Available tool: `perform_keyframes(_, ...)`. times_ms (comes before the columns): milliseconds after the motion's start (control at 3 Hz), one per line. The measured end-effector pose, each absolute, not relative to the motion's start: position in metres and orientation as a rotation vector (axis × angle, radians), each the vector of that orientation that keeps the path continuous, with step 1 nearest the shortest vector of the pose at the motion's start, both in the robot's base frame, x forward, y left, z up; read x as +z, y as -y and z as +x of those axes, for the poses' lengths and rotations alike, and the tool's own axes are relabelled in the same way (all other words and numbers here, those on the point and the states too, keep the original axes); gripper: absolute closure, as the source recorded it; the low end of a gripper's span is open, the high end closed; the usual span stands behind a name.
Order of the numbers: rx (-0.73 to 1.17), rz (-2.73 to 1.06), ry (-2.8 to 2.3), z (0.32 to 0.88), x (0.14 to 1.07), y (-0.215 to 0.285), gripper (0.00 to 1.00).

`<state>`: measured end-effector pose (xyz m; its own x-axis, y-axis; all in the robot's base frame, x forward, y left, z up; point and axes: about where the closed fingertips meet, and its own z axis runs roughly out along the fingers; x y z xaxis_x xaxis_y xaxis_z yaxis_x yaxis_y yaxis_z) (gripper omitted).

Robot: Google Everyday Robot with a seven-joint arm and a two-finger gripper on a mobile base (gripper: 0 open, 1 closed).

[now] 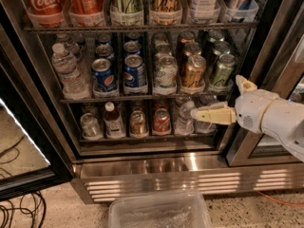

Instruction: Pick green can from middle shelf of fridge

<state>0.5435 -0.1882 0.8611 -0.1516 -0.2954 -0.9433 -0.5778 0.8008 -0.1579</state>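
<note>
The green can [222, 70] stands at the front of the rightmost row on the middle shelf [142, 98] of the fridge [190, 175], next to a gold can [194, 71]. My gripper [222, 99] comes in from the right on a white arm. It sits just below and slightly right of the green can, in front of the shelf's edge. It is open and empty. One cream finger [211, 114] points left under the shelf and the other finger [245, 84] points up beside the can row.
Blue cans [103, 75], a white-green can [165, 72] and a water bottle [66, 72] share the middle shelf. Small bottles and cans [161, 121] fill the rack below. The open glass door [19, 146] is at left. A clear plastic bin [159, 213] lies on the floor.
</note>
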Motion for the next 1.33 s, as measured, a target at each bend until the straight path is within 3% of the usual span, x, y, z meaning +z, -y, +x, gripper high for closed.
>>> perform_keyframes(333, 0.276, -0.655, -1.714, 0.552, 0.858, 0.189, 0.17)
perform_keyframes(667, 0.274, -0.646, -1.699, 0.561, 0.853, 0.190, 0.24)
perform_keyframes(1333, 0.168, -0.576, -1.686, 0.566, 0.851, 0.212, 0.27)
